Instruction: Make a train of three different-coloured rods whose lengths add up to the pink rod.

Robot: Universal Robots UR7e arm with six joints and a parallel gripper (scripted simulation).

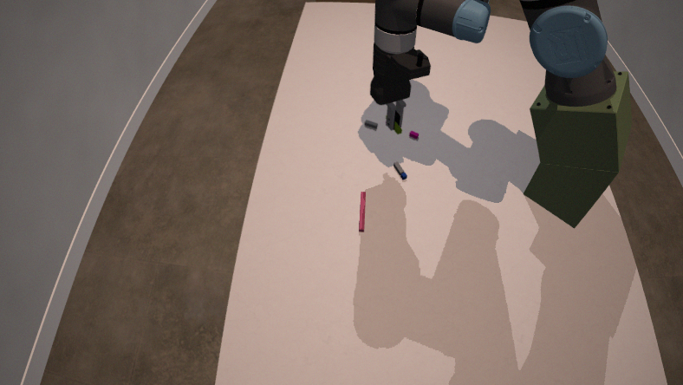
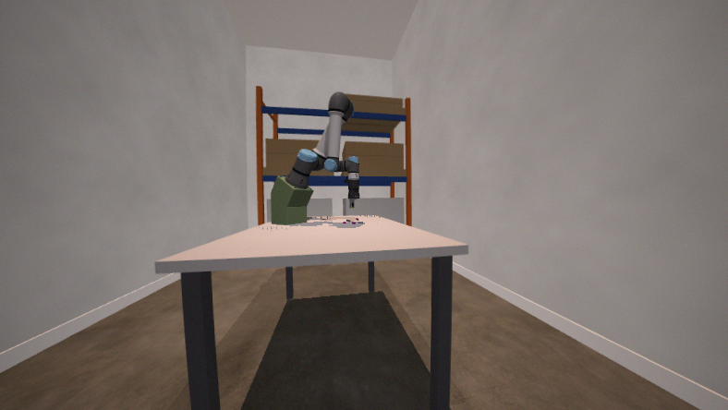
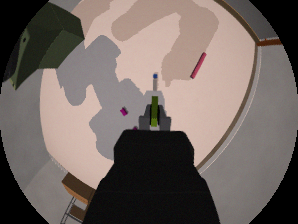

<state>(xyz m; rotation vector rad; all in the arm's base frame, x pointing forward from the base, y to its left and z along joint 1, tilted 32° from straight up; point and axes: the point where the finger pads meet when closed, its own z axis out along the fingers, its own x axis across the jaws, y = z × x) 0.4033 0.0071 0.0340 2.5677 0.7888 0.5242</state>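
The top view is looking steeply down from above the desk (image 1: 286,286) (image 2: 305,257) (image 3: 225,100), taking in the green mount (image 1: 573,138) (image 2: 288,206) (image 3: 60,37) at its right. The exterior view is facing lengthwise from beyond one desk end, low and farthest off, with shelving (image 2: 259,152) behind. The wrist view is riding nearest, peering past the fingers (image 1: 395,117) (image 2: 352,204); it and the top view are sharing the pink rod (image 1: 361,212) (image 3: 198,65).

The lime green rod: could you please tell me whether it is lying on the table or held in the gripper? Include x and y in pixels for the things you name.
Held: the gripper's (image 1: 396,125) (image 2: 352,205) (image 3: 154,111) fingers pinch it from both sides, above the table.
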